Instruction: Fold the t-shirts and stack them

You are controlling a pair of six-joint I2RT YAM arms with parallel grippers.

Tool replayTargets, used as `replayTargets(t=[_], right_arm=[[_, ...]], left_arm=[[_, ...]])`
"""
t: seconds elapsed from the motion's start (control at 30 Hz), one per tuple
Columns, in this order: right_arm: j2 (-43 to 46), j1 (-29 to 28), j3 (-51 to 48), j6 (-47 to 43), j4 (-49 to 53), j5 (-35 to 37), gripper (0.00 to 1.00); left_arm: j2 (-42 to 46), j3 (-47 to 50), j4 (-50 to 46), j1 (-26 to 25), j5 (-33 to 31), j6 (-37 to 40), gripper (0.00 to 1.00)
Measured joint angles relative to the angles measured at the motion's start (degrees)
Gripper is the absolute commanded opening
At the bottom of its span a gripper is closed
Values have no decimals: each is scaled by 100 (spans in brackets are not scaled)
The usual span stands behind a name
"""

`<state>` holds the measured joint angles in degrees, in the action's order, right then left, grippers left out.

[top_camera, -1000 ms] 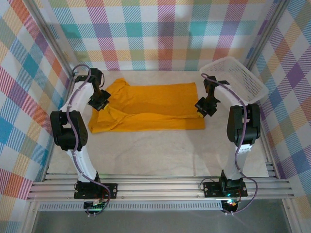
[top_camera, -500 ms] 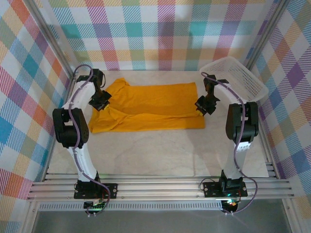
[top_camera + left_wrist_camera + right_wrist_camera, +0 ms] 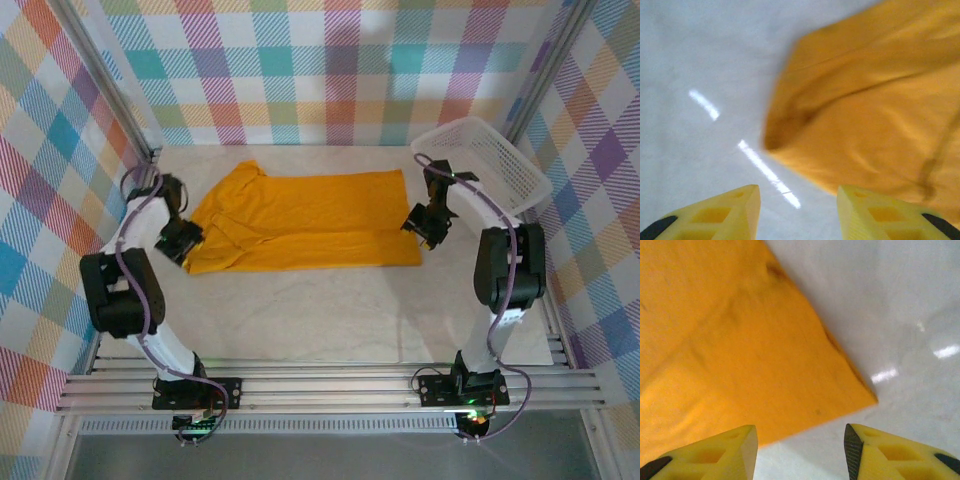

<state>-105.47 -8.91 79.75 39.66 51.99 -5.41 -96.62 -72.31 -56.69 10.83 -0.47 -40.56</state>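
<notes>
Pale counter (image 3: 330, 320) is covered at centre frame by the mustard-orange t-shirt (image 3: 300, 222), laid flat. Left jaws and right jaws, just opened, are held empty beside its ends: cloth released, so another fold seems due.

One mustard-orange t-shirt (image 3: 300, 215), just the single one. One white mesh basket (image 3: 490, 160). One tabletop (image 3: 330, 310) under it all. Two robot arms: one left arm (image 3: 125, 290), one right arm (image 3: 510, 265). Each arm carries one pair of jaws, so two pairs, and each pair has two yellow fingers (image 3: 725, 215), which makes four fingers altogether, as far as I can count.
</notes>
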Motion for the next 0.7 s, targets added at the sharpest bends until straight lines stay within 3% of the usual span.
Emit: replayTargets(t=[0.1, 0.37, 0.47, 0.53, 0.63, 0.7], right_arm=[[107, -149, -450, -33, -114, -175, 52], [-205, -195, -662, -166, -380, -321, 53], [-413, -166, -660, -199, -446, -297, 48], [-538, -155, -632, -232, -398, -247, 43], [-575, -138, -520, -271, -341, -105, 31], [-640, -125, -446, -289, -330, 22, 22]], left_arm=[[26, 579, 157, 444, 313, -162, 56], [-149, 881, 1019, 625, 905, -837, 53], [-282, 883, 1270, 625, 973, -1102, 42], [-372, 883, 1373, 632, 975, -1235, 30], [-415, 861, 1375, 678, 914, -1307, 9], [-417, 796, 1320, 758, 831, -1305, 1]])
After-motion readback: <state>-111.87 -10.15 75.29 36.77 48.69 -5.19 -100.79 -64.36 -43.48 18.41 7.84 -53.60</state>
